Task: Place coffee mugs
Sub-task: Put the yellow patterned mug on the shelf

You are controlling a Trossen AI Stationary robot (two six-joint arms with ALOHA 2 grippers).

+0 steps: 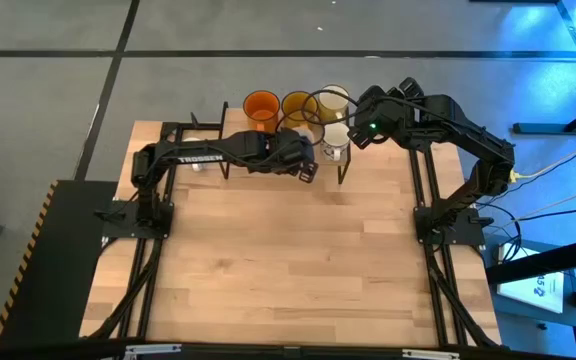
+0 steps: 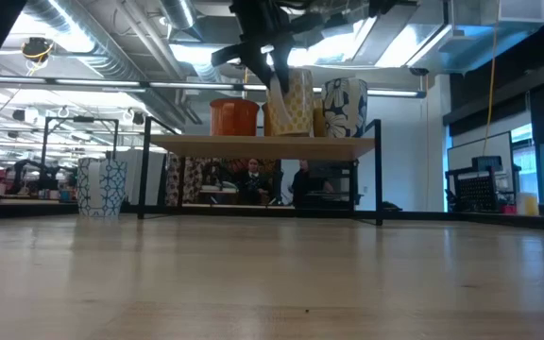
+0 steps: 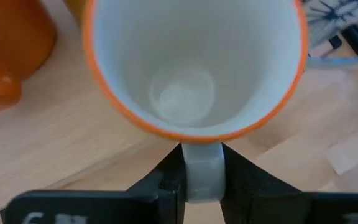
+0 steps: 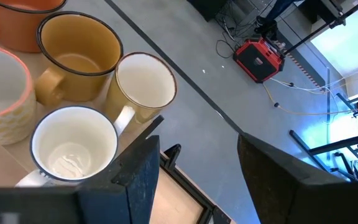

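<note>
A wooden shelf [image 2: 253,144] stands at the table's far edge. On it, in the right wrist view, sit an orange mug [image 4: 23,25], an amber mug [image 4: 79,50], a cream-yellow mug [image 4: 145,81] and a dark-rimmed white mug [image 4: 73,143]. My left gripper [image 3: 202,158] is shut on a cream-patterned white mug with an orange rim [image 3: 194,62], over the shelf between the orange mug and the others. My right gripper [image 4: 197,155] hangs open above the shelf's right end [image 1: 360,118], touching nothing. Another blue-patterned mug [image 2: 102,187] stands on the table to the left of the shelf. My left gripper pinches the orange-rimmed mug's white handle [image 3: 202,180] between its two fingers [image 3: 166,180], coming from above and pointing down. The mug stands upright, mouth up, with its base [image 2: 291,132] at the shelf top. Whether it rests there or hangs just above, I cannot tell.
A blue-flowered mug [image 2: 346,106] stands at the shelf's right end, close to the held mug. Black shelf legs [image 2: 378,175] reach down to the table. The wooden table [image 1: 288,270] stretches toward the near edge. People sit in the room behind.
</note>
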